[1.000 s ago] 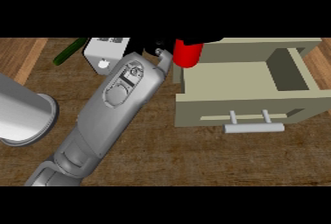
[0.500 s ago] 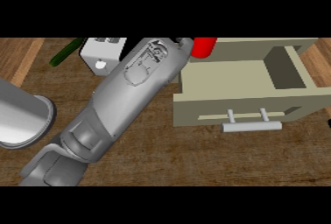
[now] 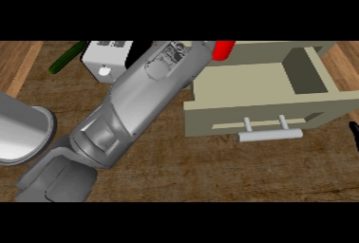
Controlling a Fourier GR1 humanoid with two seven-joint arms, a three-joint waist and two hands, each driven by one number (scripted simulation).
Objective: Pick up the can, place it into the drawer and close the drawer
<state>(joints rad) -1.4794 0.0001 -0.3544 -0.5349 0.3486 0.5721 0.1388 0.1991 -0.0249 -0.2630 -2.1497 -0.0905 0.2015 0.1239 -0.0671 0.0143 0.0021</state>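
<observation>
In the head view, the left forearm point(image 3: 133, 109) runs diagonally up from the lower left to the top edge of the scene, where the left robot hand is cut off by the view's limit, so I cannot tell how its fingers are set. A piece of the red can point(image 3: 223, 49) shows just beside the arm's end, above the back left corner of the open drawer point(image 3: 252, 85), so it is probably being carried there, though the hold itself is hidden. To do this step well, the can should travel further right until it is fully over the drawer's floor, then come down upright before release, clear of the near wall. The handle point(image 3: 270, 135) faces the robot for the later push. The right robot hand point(image 3: 354, 133) shows only as a dark sliver at the right edge. A white box point(image 3: 105, 59) and a green object point(image 3: 67, 57) lie on the counter point(image 3: 210, 171) left of the arm.
</observation>
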